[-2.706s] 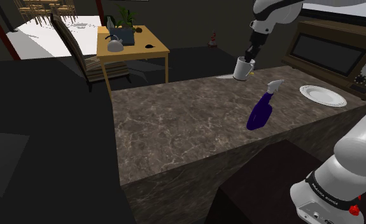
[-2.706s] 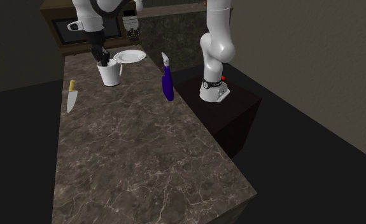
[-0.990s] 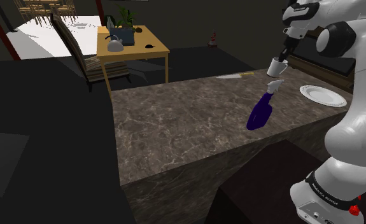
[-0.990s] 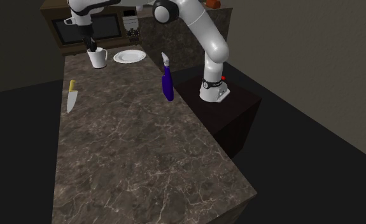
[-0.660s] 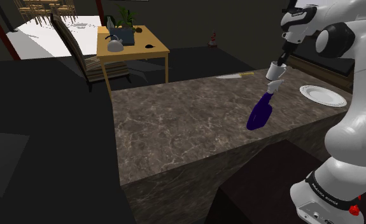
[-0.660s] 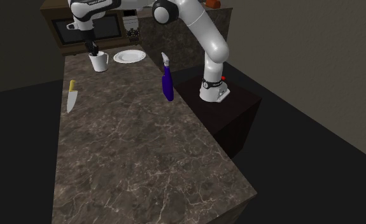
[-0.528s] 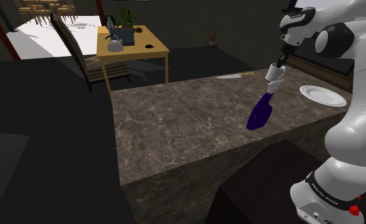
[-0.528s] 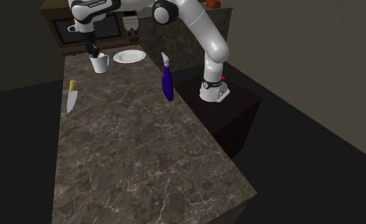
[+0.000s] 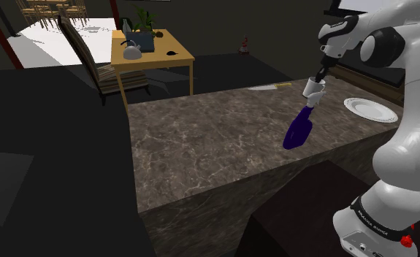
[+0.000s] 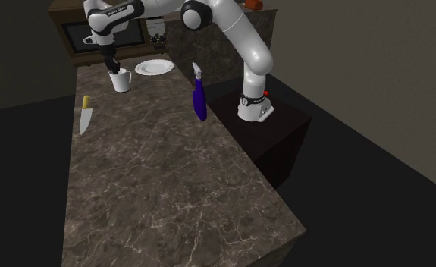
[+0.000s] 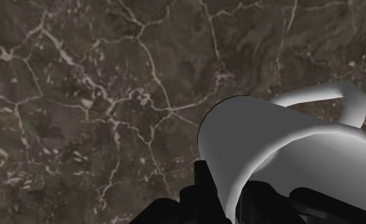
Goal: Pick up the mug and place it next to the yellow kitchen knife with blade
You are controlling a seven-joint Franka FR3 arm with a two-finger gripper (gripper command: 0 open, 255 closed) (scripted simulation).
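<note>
A white mug [image 9: 315, 88] hangs from my gripper [image 9: 321, 74], which is shut on its rim with one finger inside the cup. It sits low over the far end of the dark marble counter [image 9: 215, 139]; I cannot tell whether it touches. In the second exterior view the mug [image 10: 120, 80] and gripper [image 10: 113, 69] are beyond the yellow-handled knife [image 10: 84, 115], which lies flat near the counter's left edge. The knife [image 9: 268, 86] lies left of the mug in the shoulder view. The wrist view has the mug [image 11: 289, 153] clasped between my fingers [image 11: 204, 184].
A purple spray bottle [image 9: 300, 125] stands on the counter near the stand side. A white plate [image 9: 370, 109] lies at the counter's far end beside a dark oven [image 10: 79, 34]. A wooden table [image 9: 151, 51] and chair [image 9: 91, 62] stand beyond the counter.
The gripper has come down with the mug towards the countertop and shifted slightly toward the knife's side. The knife, bottle and plate have not moved.
</note>
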